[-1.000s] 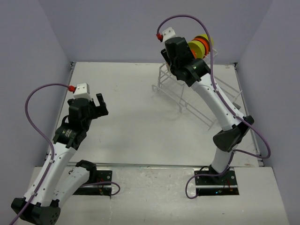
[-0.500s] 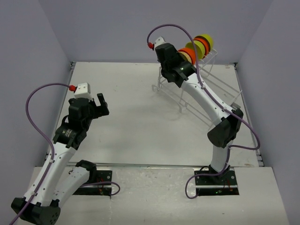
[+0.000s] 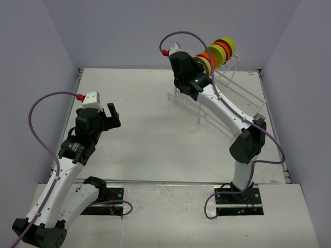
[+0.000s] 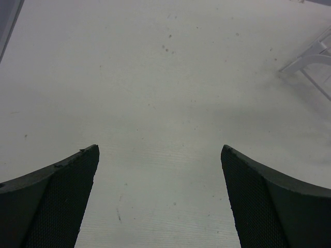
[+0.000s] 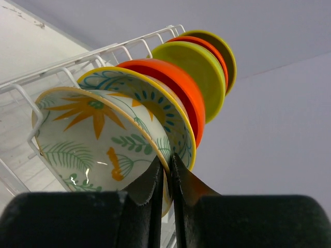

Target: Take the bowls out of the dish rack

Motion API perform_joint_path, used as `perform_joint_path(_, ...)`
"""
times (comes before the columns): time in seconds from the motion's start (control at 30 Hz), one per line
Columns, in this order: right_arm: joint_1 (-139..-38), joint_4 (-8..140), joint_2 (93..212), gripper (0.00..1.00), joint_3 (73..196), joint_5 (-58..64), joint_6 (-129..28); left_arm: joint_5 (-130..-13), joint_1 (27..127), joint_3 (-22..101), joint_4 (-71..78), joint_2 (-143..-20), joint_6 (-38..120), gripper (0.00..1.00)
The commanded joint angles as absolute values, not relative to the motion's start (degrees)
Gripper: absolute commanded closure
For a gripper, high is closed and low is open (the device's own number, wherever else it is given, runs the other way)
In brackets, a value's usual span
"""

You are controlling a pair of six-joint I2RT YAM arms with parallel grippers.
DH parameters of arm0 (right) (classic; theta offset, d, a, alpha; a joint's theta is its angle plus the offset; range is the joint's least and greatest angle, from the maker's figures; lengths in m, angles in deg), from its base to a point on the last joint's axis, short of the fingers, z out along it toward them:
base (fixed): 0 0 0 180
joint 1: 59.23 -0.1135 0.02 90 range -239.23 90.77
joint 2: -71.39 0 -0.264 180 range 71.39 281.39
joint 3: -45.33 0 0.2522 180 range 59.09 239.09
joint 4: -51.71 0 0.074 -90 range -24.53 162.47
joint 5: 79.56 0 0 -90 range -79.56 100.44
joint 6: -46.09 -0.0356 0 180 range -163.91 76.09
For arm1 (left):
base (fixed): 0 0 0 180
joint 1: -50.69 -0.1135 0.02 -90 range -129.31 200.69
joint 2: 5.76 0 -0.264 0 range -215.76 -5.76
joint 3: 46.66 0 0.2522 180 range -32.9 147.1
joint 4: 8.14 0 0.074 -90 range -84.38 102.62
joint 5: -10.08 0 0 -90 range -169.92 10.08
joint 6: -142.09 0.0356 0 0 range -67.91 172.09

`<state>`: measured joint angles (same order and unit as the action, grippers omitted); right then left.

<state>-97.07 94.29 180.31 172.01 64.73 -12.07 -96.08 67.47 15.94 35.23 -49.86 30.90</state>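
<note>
The right gripper (image 5: 166,165) is pinching the rim of the glossy cream flower-painted bowl (image 5: 98,139), which is standing on edge, nearest it in the white wire dish rack's (image 4: 310,56) row.

My overhead camera looked down from behind the arm bases across the whole table (image 3: 145,103). The left wrist view faced it from close above, catching a dish rack (image 4: 310,56) corner (the overhead showed that too); the right wrist camera peered along the row of bowls, very near the front bowl (image 5: 93,134).
</note>
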Motion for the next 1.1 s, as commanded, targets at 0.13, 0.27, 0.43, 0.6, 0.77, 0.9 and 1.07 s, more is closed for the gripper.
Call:
perform_joint_path(0.13, -98.16, 82.44, 177.12, 1.0, 168.26, 66.69, -6.21, -95.83, 67.13, 15.62, 32.78, -48.56, 32.75, 0.0)
perform_joint_path(0.27, -98.95, 78.75, 175.81, 1.0, 166.94, 67.75, -3.22, -95.74, 67.04, 15.79, 32.96, -49.0, 32.75, 0.0)
perform_joint_path(0.43, -100.0, 74.27, 174.05, 1.0, 165.44, 68.45, 0.29, -96.09, 66.95, 15.7, 32.78, -48.48, 32.67, 0.0)
perform_joint_path(0.6, -100.53, 68.82, 173.26, 1.0, 164.3, 69.5, 4.51, -95.83, 66.86, 15.7, 32.87, -48.56, 32.67, 0.0)
perform_joint_path(0.77, -101.06, 65.83, 172.73, 1.0, 164.47, 69.94, 7.06, -95.83, 66.77, 15.79, 32.87, -48.39, 32.58, 0.0)
perform_joint_path(0.9, -101.76, 63.54, 172.38, 1.0, 165.7, 71.09, 9.96, -95.74, 66.69, 15.79, 32.78, -48.21, 32.58, 0.0)
perform_joint_path(1.07, -103.52, 63.44, 170.8, 1.0, 167.02, 72.06, 10.67, -95.04, 66.6, 15.97, 32.52, -48.21, 32.49, 0.0)
